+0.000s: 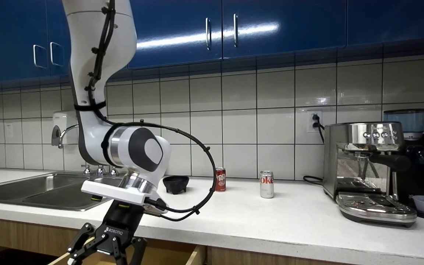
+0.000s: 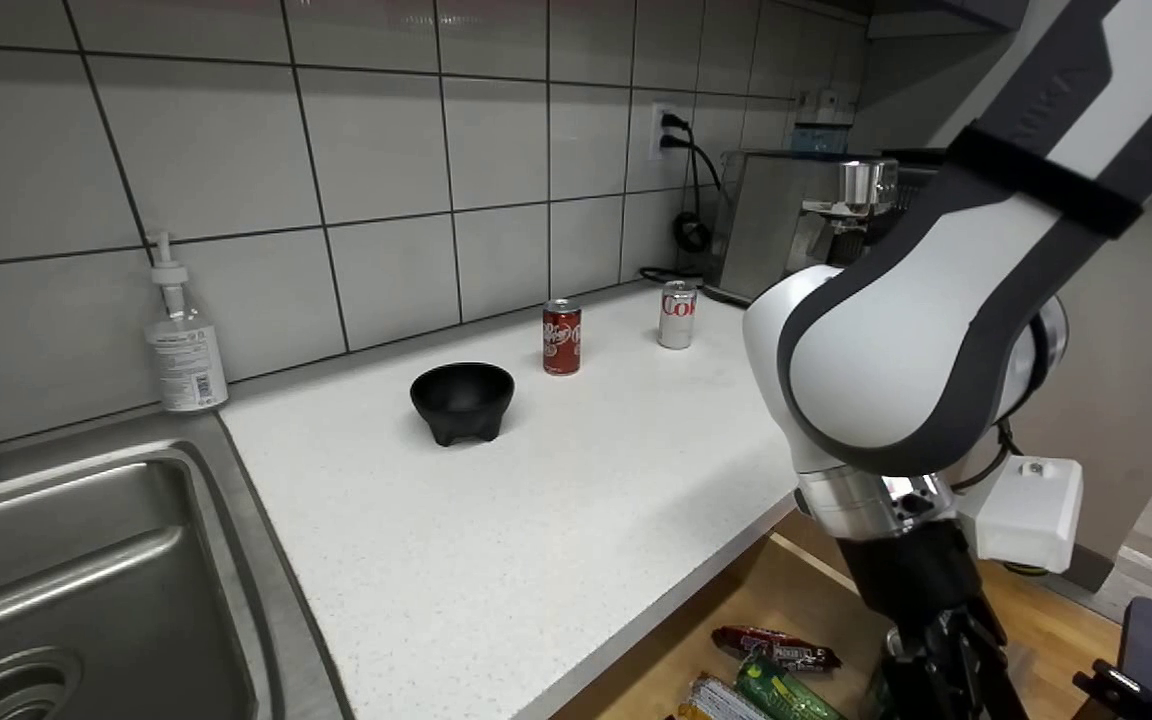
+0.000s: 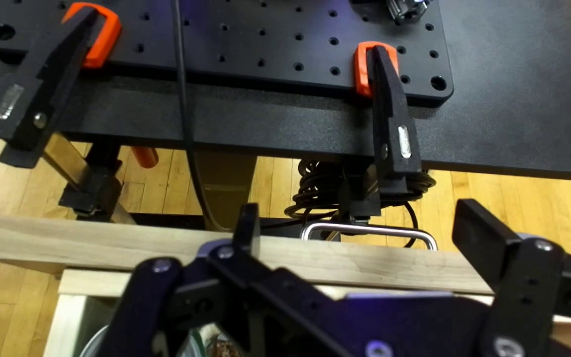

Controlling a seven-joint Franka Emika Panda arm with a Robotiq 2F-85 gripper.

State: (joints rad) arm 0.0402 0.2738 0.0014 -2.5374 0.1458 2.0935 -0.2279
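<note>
At the far left, a clear plastic pump bottle (image 2: 186, 355) by the back corner of a stainless steel sink (image 2: 261, 570) and a white wall-mounted soap dispenser (image 1: 64, 127) each appear in a single exterior view. Rightward, both exterior views show a small black footed bowl (image 2: 461, 400), a red soda can (image 2: 562, 340), a silver soda can with red lettering (image 2: 677, 318) and a boxy metal espresso machine (image 1: 355, 136). Lower down, an open pale-wood drawer (image 1: 197, 254) juts from under the white desk (image 2: 536, 510); a dark red wrapper (image 2: 776, 648) and a green wrapper (image 2: 781, 690) lie in it, plain in an exterior view. Over this drawer the black jaws stand wide apart; whether a tip touches it I cannot tell. Only the wrist view shows, left to right, a black-and-orange clamp (image 3: 42, 94), the metal bar handle (image 3: 370, 229) on the drawer front (image 3: 92, 245) and a matching clamp (image 3: 394, 124). The sink's rim borders the desk at left; a broad white band runs between the bowl and the straight front edge. Past the drawer front, a narrow strip of wooden floor (image 3: 538, 201) with coiled black cable (image 3: 310, 193) parts it from a black desk (image 3: 513, 99).
</note>
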